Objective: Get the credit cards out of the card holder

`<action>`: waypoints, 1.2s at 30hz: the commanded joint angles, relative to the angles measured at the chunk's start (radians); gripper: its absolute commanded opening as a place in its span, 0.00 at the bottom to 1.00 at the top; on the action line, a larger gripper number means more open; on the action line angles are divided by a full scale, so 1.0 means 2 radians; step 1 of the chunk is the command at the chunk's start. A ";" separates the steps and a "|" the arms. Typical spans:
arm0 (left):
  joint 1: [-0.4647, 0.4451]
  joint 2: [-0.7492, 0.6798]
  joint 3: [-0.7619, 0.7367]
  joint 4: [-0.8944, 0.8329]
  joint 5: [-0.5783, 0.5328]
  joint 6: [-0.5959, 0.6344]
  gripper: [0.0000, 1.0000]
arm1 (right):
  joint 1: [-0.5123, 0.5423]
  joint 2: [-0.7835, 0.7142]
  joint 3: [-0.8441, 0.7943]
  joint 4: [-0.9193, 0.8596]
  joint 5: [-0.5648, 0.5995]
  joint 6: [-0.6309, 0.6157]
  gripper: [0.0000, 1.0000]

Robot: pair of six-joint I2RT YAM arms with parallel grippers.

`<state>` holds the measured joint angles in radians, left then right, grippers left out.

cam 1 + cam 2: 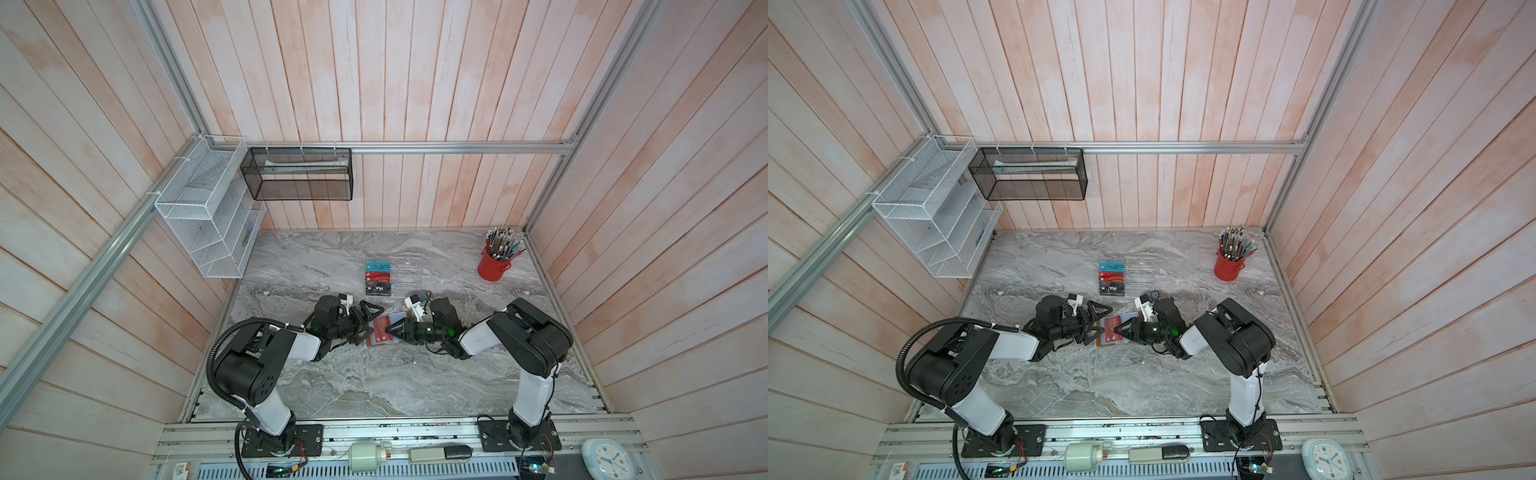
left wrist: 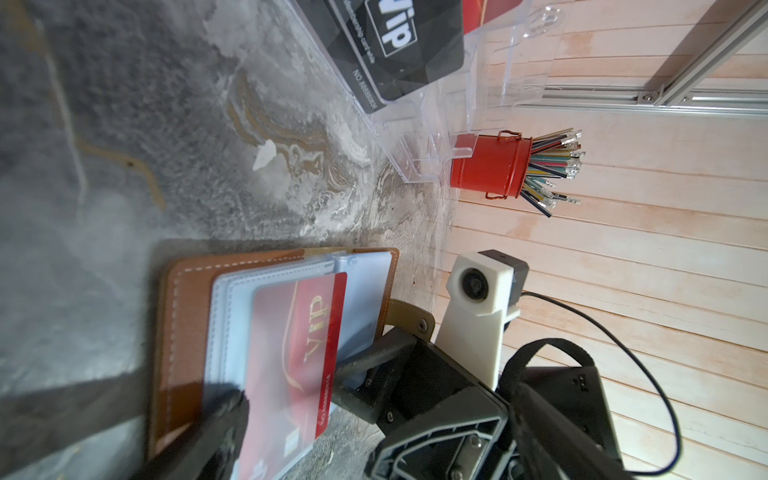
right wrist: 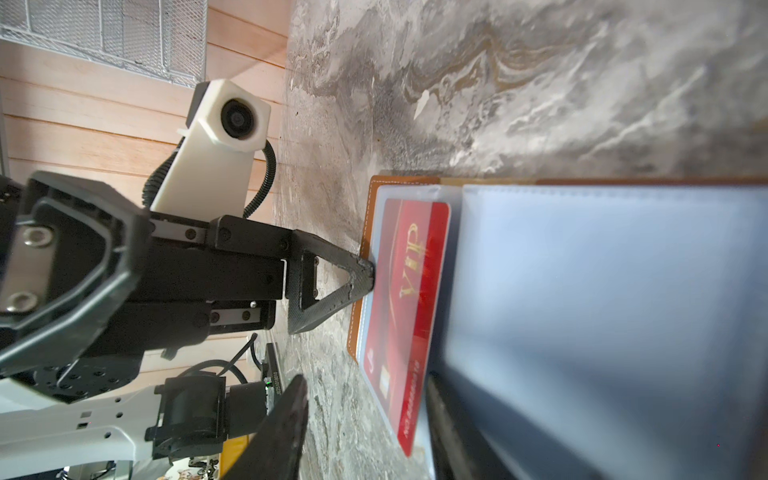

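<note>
While the wide-open, empty left gripper [image 1: 368, 322] hovers over the left edge of the card holder [image 2: 183, 316] lying open near centre, the right gripper's [image 1: 390, 330] half-parted jaws straddle the protruding red credit card [image 2: 299, 345] unclamped, so closing askew could pinch the sleeve [image 2: 363, 282] and drag the holder.

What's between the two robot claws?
The open card holder with a red card, between left gripper and right gripper, in both top views.

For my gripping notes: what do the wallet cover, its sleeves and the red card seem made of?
The wallet cover looks like matte tan leather or imitation: pale stitching along its edge. The sleeves seem soft clear plastic, slightly milky, with pressed seams. The red card looks like stiff glossy plastic: flat, light sheen.
</note>
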<state>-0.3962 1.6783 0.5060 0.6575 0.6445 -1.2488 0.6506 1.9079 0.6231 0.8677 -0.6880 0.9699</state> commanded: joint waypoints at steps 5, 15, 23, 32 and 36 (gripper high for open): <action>0.003 0.019 -0.017 -0.024 -0.006 0.009 1.00 | -0.008 0.026 0.014 0.011 -0.013 0.004 0.35; 0.004 0.026 -0.022 -0.017 -0.005 0.007 1.00 | -0.013 0.042 0.016 0.031 -0.022 0.011 0.15; 0.006 0.028 -0.023 -0.016 -0.005 0.006 1.00 | -0.015 0.045 0.013 0.040 -0.025 0.014 0.05; 0.009 0.031 -0.024 -0.016 -0.004 0.008 1.00 | -0.026 0.038 -0.001 0.055 -0.029 0.020 0.00; 0.010 0.030 -0.026 -0.017 -0.005 0.009 1.00 | -0.030 0.035 -0.007 0.056 -0.028 0.020 0.00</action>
<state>-0.3847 1.6985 0.4915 0.7155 0.6586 -1.2491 0.5987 1.9823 0.6273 0.9619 -0.7368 1.0042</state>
